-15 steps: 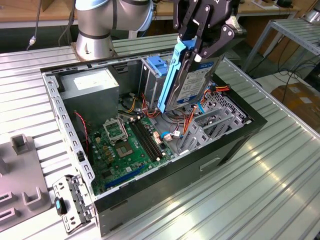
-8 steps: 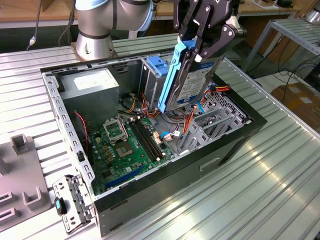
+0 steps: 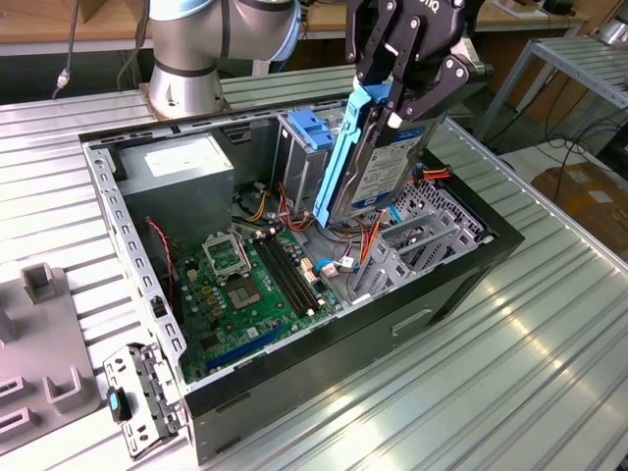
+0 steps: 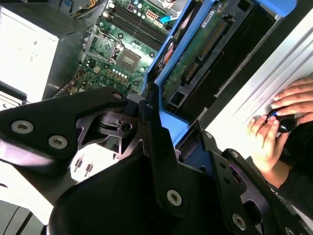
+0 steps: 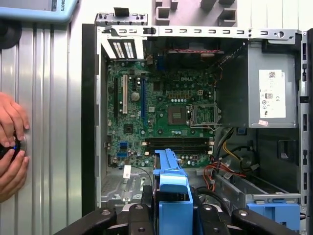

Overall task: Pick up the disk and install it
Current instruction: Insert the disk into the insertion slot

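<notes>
1. Orange and red cables (image 3: 370, 238) loop right of centre in the exterior view, just beneath the disk (image 3: 378, 167). A careless descent could snag or pinch them.
2. Held steeply tilted over the open computer case (image 3: 461, 294), upper centre, the disk could jam if its rails come in skewed to the drive cage (image 3: 299, 147).
3. Silver-grey body, white-and-blue label, blue plastic rails along both edges.
4. The gripper (image 3: 407, 98) pinches the disk's upper end, fingers pressed against the blue rails.

Ribbed aluminium table (image 3: 510, 334) — carries the open computer case (image 3: 324, 368) at centre. At the exterior view's left: a grey fixture plate (image 3: 39, 343) and, just beside the case, a perforated metal bracket (image 3: 147, 378). The arm's base (image 3: 186, 93) stands behind the case.
</notes>
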`<state>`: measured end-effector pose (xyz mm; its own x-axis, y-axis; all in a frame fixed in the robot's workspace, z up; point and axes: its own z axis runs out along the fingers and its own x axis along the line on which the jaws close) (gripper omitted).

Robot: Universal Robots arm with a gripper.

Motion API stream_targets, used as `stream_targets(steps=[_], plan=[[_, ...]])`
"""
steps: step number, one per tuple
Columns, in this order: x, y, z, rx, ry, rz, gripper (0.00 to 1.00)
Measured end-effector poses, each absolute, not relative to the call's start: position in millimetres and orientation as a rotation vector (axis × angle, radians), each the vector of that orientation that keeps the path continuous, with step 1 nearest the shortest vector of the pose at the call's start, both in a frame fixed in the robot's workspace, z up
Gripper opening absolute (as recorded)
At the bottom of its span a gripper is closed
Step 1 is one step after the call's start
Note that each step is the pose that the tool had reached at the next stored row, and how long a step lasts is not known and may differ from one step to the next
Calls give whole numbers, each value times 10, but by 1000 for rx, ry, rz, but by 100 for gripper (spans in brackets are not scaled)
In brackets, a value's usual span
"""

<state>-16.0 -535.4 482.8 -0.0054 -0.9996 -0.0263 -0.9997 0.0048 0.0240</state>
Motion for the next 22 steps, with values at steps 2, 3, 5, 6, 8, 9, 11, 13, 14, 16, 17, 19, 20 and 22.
stream_targets(steps=[2,3,5,6,8,9,11,13,14,16,17,19,20,22], plan=[[-144,-5354,4828,-2214,2226,56,37],[-133,-5355,4827,-2215,2226,56,37],[-97,-5355,4826,-2214,2226,56,37],[-85,-5355,4826,-2214,2226,55,37],[-75,-5357,4827,-2214,2226,55,37],[-74,-5368,4826,-2214,2226,55,37],[-73,-5425,4821,-2215,2226,55,37],[-61,-5520,4810,-2215,2226,55,37],[-41,-5549,4803,-2215,2226,55,37],[19,-5561,4793,-2215,2226,55,37],[68,-5566,4787,-2214,2226,55,37],[138,-5573,4778,-2215,2226,55,37],[166,-5576,4774,-2215,2226,55,37],[235,-5584,4764,-2215,2226,55,37]])
